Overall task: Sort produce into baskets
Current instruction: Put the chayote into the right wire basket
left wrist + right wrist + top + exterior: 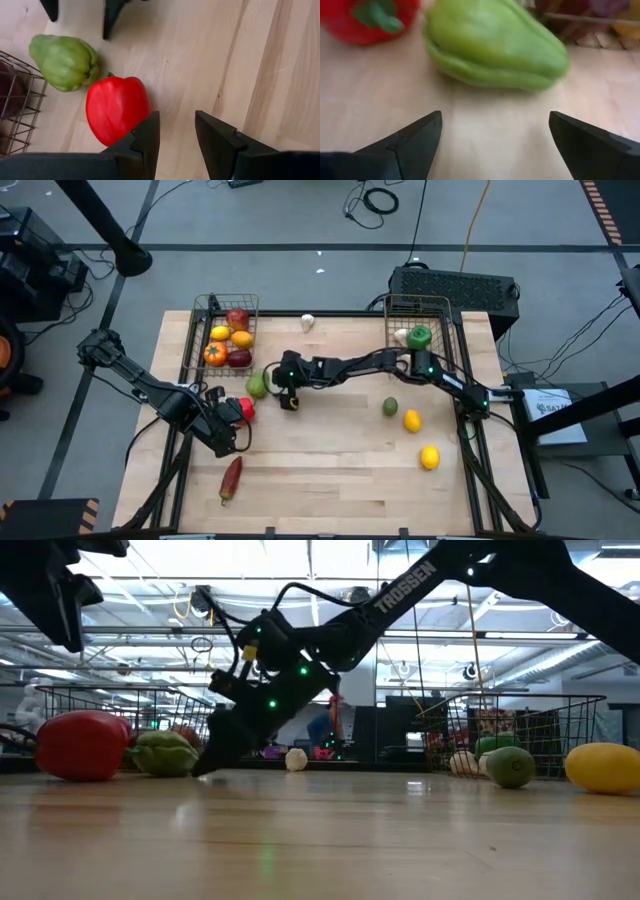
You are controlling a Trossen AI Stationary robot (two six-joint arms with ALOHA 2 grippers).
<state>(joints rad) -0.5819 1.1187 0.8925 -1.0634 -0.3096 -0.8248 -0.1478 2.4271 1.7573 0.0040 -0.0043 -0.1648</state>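
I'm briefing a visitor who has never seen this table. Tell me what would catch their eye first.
The right gripper stands out, stretched across the table with fingers open beside a pale green vegetable near the left basket, which is piled with red, orange and yellow produce. Beside it lies a red pepper, just ahead of the left gripper, whose fingers hold nothing. Two lemons sit loose near the table's right side.

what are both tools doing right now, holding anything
Left tool: part open, empty, beside the red pepper.
Right tool: open wide, empty, facing the green chayote.
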